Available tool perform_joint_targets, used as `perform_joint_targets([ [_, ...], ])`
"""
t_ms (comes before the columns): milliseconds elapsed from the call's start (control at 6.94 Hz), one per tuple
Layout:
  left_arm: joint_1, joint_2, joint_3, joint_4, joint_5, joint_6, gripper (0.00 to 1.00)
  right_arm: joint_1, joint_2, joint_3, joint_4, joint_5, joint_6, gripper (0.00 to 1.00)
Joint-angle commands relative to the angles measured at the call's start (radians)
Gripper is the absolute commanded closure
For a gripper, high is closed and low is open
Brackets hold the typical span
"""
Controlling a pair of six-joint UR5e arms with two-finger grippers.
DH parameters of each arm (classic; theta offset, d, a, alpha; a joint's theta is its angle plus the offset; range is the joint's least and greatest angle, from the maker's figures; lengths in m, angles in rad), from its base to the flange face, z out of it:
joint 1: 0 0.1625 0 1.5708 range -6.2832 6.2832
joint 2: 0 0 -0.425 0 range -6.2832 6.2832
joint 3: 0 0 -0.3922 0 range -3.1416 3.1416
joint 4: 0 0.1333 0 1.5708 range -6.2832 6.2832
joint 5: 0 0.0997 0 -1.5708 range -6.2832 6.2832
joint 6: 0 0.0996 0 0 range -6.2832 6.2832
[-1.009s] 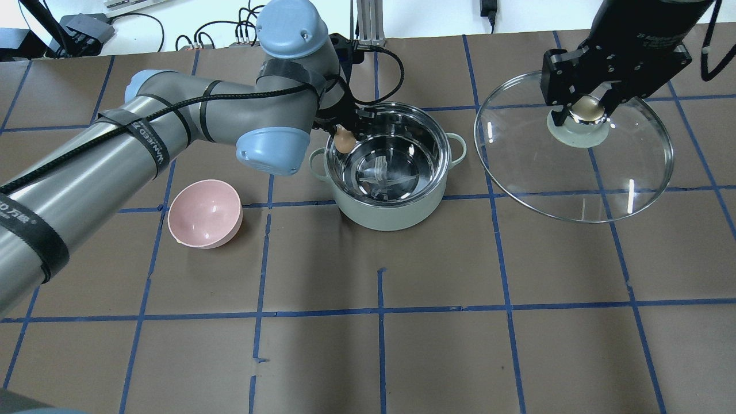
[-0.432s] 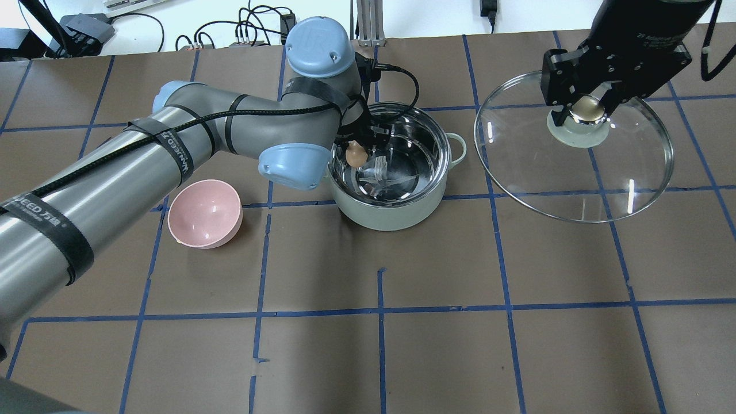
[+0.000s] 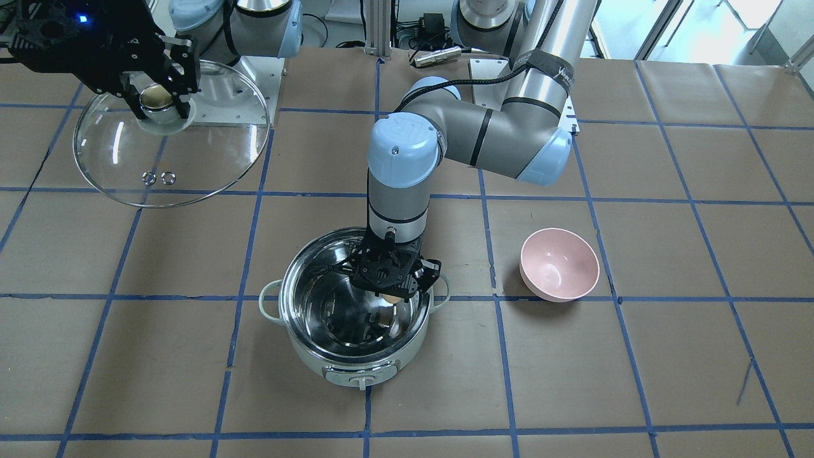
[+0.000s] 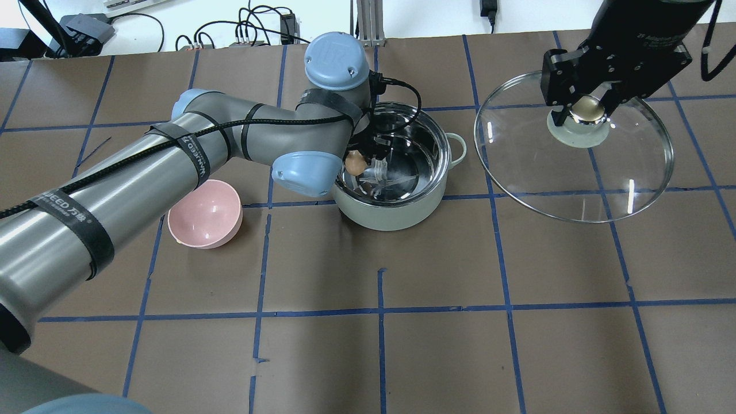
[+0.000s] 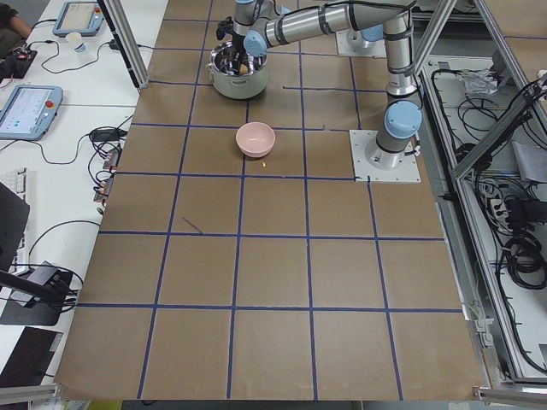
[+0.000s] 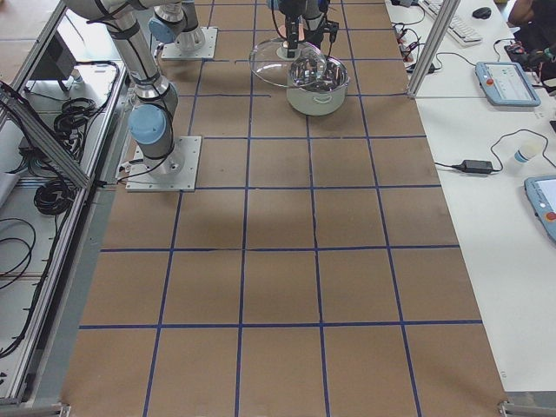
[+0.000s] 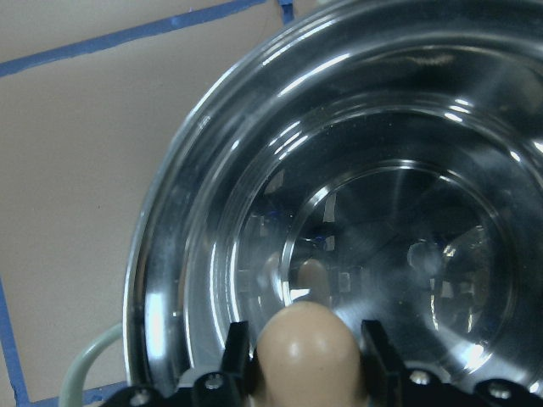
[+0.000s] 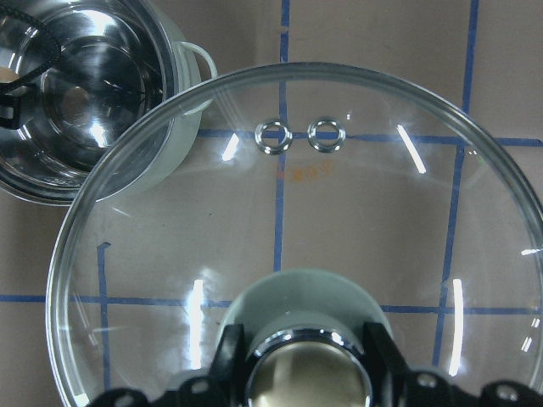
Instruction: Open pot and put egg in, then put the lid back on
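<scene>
The mint-green pot [image 4: 397, 211] stands open at the table's middle, its steel inside bare [image 7: 382, 254]. My left gripper [image 4: 361, 161] is shut on the light-brown egg [image 4: 355, 164] and holds it inside the pot's rim, above the floor; the egg also shows in the left wrist view [image 7: 307, 349] and the front view [image 3: 392, 297]. My right gripper [image 4: 585, 106] is shut on the knob of the clear glass lid [image 4: 627, 172] and holds it in the air to the pot's right. The lid [image 8: 339, 212] and pot [image 8: 85, 93] show in the right wrist view, the lid [image 3: 191, 165] in front view.
An empty pink bowl [image 4: 204, 214] stands upright on the table left of the pot, under my left forearm; it also shows in the front view [image 3: 559, 264]. Blue tape lines grid the brown table. Cables and boxes lie beyond the far edge.
My left arm has moved right and carried the egg from the pot's left rim to inside the pot. The right gripper and the lid have not moved.
</scene>
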Motion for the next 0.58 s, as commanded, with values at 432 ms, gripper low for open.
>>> perform_joint_targets([
  [432,0.001,0.035,0.012,-0.001,0.005,0.015,0.22,0.002,0.0,0.0,0.0,0.0,0.0,0.92],
])
